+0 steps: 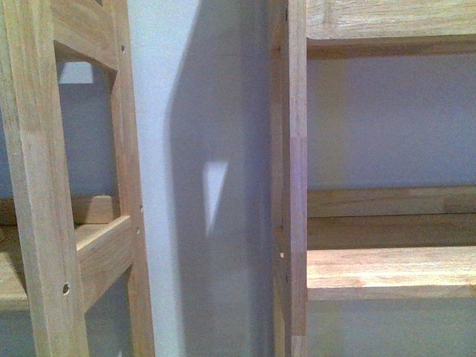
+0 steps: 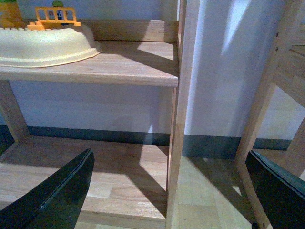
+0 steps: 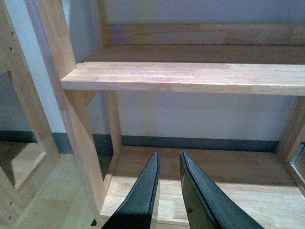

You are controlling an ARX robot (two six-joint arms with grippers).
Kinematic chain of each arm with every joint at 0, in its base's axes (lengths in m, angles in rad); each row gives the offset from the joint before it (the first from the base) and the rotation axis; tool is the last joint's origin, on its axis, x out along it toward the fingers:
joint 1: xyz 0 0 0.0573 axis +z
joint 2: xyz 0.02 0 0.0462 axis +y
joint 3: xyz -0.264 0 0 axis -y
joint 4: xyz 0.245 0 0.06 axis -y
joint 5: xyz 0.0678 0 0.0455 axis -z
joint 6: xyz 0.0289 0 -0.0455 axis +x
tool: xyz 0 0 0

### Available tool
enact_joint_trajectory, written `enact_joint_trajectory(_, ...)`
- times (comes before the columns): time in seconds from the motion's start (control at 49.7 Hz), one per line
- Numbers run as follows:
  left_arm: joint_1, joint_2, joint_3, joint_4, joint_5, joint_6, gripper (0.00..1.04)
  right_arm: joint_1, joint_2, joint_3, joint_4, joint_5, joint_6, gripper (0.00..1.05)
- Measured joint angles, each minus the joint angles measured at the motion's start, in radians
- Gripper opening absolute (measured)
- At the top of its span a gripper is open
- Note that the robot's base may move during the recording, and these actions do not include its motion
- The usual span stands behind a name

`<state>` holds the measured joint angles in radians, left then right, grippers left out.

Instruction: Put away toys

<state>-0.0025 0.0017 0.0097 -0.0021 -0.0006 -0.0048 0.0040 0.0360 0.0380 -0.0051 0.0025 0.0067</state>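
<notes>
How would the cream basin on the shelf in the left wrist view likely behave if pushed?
The cream basin looks like thin moulded plastic, so probably light and rigid. Its wide, low shape suggests sliding on the smooth wooden shelf rather than tipping. The orange toy fence on top of it would likely move with it.

shelves [image 1: 387, 271]: pale matt wood | tub [image 2: 43, 45]: cream matt plastic | wall [image 1: 208, 111]: smooth paint

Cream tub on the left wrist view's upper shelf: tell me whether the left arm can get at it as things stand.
Probably yes. The cream tub sits at the shelf front edge with nothing before it. The left gripper is wide open and empty, but hangs lower, so it would have to rise first.
</notes>
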Motion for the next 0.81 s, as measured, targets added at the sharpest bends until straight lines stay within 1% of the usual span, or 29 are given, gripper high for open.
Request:
enact_joint_trajectory(0.363, 0.000, 0.000, 0.000, 0.000, 0.000, 0.000, 0.99, -0.001, -0.029, -0.025, 0.001, -0.001, -0.001, 0.19)
enact_joint_trajectory(0.463, 0.000, 0.000, 0.000, 0.000, 0.000, 0.000, 0.99, -0.001, -0.029, -0.024, 0.001, -0.001, -0.001, 0.38)
enact_joint_trajectory(0.604, 0.000, 0.000, 0.000, 0.000, 0.000, 0.000, 0.99, -0.001, -0.029, -0.024, 0.001, -0.001, -0.001, 0.60)
enact_joint_trajectory(0.745, 0.000, 0.000, 0.000, 0.000, 0.000, 0.000, 0.99, -0.001, -0.029, -0.024, 0.001, -0.001, -0.001, 0.79)
enact_joint_trajectory(0.806, 0.000, 0.000, 0.000, 0.000, 0.000, 0.000, 0.99, -0.001, -0.029, -0.024, 0.001, -0.001, -0.001, 0.91)
